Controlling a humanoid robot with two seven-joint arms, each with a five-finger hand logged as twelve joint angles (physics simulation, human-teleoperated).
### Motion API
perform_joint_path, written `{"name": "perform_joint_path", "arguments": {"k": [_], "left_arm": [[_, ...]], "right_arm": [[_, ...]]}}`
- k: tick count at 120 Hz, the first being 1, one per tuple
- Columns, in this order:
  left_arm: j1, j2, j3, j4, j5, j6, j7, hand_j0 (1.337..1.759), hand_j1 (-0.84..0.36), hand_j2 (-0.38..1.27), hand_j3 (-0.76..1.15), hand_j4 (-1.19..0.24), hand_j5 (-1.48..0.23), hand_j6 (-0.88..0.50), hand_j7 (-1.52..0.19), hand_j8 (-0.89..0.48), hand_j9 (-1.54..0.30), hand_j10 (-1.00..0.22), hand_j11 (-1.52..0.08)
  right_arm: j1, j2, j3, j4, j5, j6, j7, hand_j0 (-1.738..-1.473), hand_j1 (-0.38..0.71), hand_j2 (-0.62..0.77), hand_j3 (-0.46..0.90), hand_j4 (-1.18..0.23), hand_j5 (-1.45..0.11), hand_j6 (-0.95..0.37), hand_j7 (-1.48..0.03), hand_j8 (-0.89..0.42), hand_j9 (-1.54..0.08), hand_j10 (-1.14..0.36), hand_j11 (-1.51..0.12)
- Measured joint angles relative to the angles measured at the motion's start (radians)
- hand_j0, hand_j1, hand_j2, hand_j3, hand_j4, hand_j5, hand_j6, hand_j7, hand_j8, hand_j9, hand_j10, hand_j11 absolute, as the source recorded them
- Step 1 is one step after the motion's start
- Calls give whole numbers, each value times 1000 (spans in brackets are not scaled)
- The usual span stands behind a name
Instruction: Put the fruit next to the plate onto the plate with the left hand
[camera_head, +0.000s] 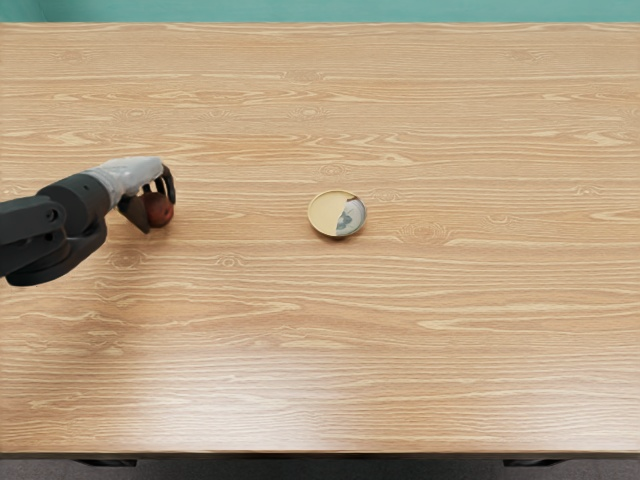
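1. Bench (320, 380): light wood grain, front edge runs along 6 o'clock of the frame. Two dark stubs show under that edge, too small to identify.
2. Left arm (45, 230): dark, bulky, comes in from the 9 o'clock edge and angles toward 2 o'clock, with a pale grey wrist section.
3. Left hand (145, 192): closed around the fruit (161, 211). Dark fingers (167, 184) curl over its top and a dark part of the hand sits at its 9 o'clock side.
4. The fruit is small, round and reddish-brown. Can't tell whether it's resting on the bench or just off it.
5. Plate (324, 208): small, round, tan, with a grey patch on its 3 o'clock half. It's just off frame centre toward 1 o'clock.
6. The fruit sits at the plate's 9 o'clock, well apart, not on it.
7. Teal wall (320, 10): thin strip at 12 o'clock beyond the bench's far edge.
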Motion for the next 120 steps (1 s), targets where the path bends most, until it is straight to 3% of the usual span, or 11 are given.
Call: {"name": "perform_joint_path", "arguments": {"k": [22, 61, 76, 120], "left_arm": [[-68, -45, -4, -2, -13, -19, 14, 1655, -298, 266, 0, -600, -869, -400, -857, -437, -850, -588, -851], [-93, -137, -55, -8, -22, -57, 58, 1656, -311, 329, 0, -620, -869, -395, -857, -462, -853, -632, -853], [-143, -171, -68, -11, -27, -68, 77, 1657, -325, 346, 0, -635, -886, -424, -872, -488, -864, -650, -863], [-151, -262, -116, -13, -45, -96, 88, 1657, -336, 444, 0, -654, -930, -418, -913, -481, -905, -682, -907]], "right_arm": [[-2, 0, -1, 0, 0, 0, 0, -1658, -349, 0, 0, 0, 0, 0, 0, 0, 0, 0, 0], [-4, 0, -1, 0, 0, 0, 0, -1658, -349, 0, 0, 0, 0, 0, 0, 0, 0, 0, 0], [-5, 0, -1, 0, 0, 0, 0, -1658, -349, 0, 0, 0, 0, 0, 0, 0, 0, 0, 0], [-6, 0, -1, 0, 0, 0, 0, -1658, -349, 0, 0, 0, 0, 0, 0, 0, 0, 0, 0]]}}
